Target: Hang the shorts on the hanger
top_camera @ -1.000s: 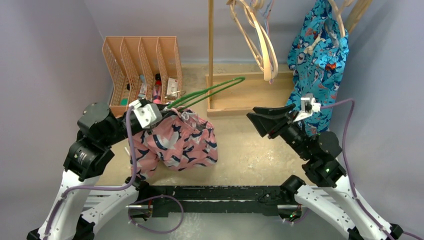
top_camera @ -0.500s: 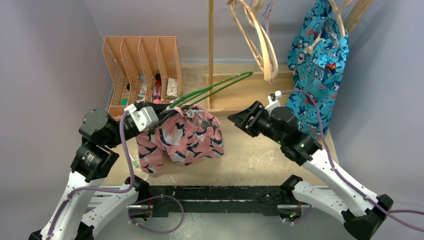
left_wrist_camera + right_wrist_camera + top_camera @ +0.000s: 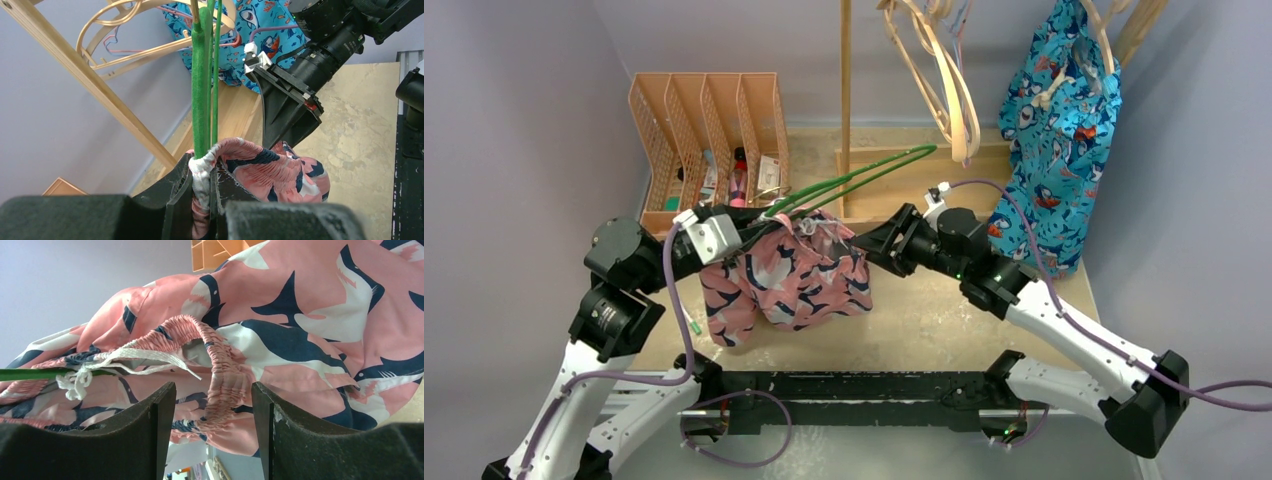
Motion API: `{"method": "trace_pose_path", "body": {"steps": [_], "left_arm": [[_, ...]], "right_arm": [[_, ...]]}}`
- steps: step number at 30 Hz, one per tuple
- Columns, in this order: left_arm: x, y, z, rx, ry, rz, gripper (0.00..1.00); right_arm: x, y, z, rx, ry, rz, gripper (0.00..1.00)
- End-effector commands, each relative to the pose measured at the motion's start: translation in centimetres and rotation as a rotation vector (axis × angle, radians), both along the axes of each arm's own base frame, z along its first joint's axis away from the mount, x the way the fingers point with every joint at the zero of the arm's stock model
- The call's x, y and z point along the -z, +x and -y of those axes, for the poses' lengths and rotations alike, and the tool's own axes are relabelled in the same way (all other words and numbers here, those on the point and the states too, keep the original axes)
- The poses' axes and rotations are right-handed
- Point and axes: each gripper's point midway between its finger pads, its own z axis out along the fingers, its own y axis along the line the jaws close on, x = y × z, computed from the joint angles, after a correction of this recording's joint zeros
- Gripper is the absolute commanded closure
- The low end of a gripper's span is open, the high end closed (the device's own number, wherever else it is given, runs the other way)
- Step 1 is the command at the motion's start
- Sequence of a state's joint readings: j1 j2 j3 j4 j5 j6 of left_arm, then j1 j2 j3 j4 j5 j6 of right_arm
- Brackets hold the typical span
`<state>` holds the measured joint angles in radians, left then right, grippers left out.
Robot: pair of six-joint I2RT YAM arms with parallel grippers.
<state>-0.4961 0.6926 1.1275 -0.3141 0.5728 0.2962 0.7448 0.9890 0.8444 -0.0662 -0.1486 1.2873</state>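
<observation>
The pink shorts [image 3: 789,278] with navy-and-white print hang from my left gripper [image 3: 759,218], bunched around the thin green hanger [image 3: 859,177]. My left gripper [image 3: 202,167] is shut on the shorts' waistband [image 3: 260,157] and on the green hanger [image 3: 201,85], which sticks up and away from it. My right gripper [image 3: 869,243] is open at the shorts' right edge. In the right wrist view its jaws [image 3: 213,405] stand either side of the elastic waistband [image 3: 222,375], not closed on it. The white drawstring [image 3: 125,357] and a bit of the green hanger [image 3: 30,374] show there.
An orange slotted file holder [image 3: 709,140] stands at the back left. A wooden stand [image 3: 845,100] with pale wooden hangers [image 3: 949,85] rises behind, on a wooden base [image 3: 924,185]. A bright blue printed garment [image 3: 1054,130] hangs at the back right.
My right arm has swung left from the right side up to the shorts, its open jaws now around the waistband. My left gripper has lifted the shorts and hanger slightly and shifted right.
</observation>
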Motion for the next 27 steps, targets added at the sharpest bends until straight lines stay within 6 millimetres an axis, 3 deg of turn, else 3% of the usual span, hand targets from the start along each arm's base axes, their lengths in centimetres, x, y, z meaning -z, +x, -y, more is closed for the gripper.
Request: {"method": "trace_pose_path", "body": {"steps": [1,4,7,12,17,21,27], "left_arm": [[-2.5,-0.6,0.1,0.020,-0.053,0.087,1.00],[-2.3,-0.6,0.1,0.020,-0.045,0.089,1.00],[-2.0,-0.5,0.1,0.020,-0.039,0.087,1.00],[-1.5,-0.5,-0.1,0.011,-0.028,0.083,1.00],[-1.4,-1.0,-0.3,0.014,-0.027,0.093,1.00],[-1.1,-0.9,-0.6,-0.002,-0.010,0.093,1.00],[-0.5,-2.1,-0.5,0.033,-0.015,0.041,1.00]], "right_arm": [[-0.6,-0.2,-1.0,-0.022,0.029,0.008,0.41],[1.1,-0.6,-0.9,-0.021,0.005,-0.021,0.44],[1.5,-0.6,-0.6,-0.009,0.003,-0.015,0.52],[0.3,0.1,0.2,0.035,0.004,0.065,0.70],[0.5,0.0,0.2,0.031,0.021,0.074,0.98],[0.7,0.7,0.7,0.068,-0.013,0.104,1.00],[-0.8,2.4,4.2,0.218,-0.131,0.240,1.00]]}}
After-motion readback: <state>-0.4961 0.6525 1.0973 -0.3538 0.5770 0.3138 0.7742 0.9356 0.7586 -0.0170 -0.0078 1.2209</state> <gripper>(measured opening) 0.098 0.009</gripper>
